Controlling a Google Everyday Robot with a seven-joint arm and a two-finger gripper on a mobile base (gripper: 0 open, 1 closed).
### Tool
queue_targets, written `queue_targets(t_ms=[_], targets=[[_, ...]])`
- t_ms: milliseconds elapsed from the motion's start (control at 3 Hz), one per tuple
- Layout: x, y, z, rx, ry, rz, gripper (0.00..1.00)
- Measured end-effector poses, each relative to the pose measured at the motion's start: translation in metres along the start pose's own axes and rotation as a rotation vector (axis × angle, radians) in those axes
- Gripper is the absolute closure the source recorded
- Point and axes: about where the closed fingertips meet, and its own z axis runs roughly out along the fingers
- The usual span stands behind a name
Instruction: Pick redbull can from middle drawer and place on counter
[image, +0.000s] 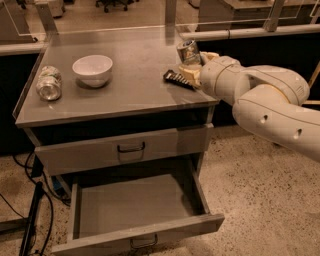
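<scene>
rightward over steel counter (135, 87): gripper (183, 68), silvery can (188, 52)

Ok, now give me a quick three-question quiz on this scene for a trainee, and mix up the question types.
1. True or false: the can is inside the open middle drawer.
2. Which is farthest left in the picture? A can, B jar, C gripper.
3. Fill in: the gripper is over the counter's ____ edge, as the picture shows it.

Key: 1 false, the drawer is empty and the can is up at the counter by the gripper. 2 B. 3 right.
</scene>
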Motion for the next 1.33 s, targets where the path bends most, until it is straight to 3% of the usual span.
queue_targets(t_ms=[667, 1000, 1333], targets=[[-0.005, 0.017, 0.035, -0.017, -0.062, 0.069, 1.00], [0.000, 0.035, 0.050, -0.040, -0.071, 0.131, 1.00], [0.000, 0.035, 0.050, -0.039, -0.072, 0.134, 1.00]])
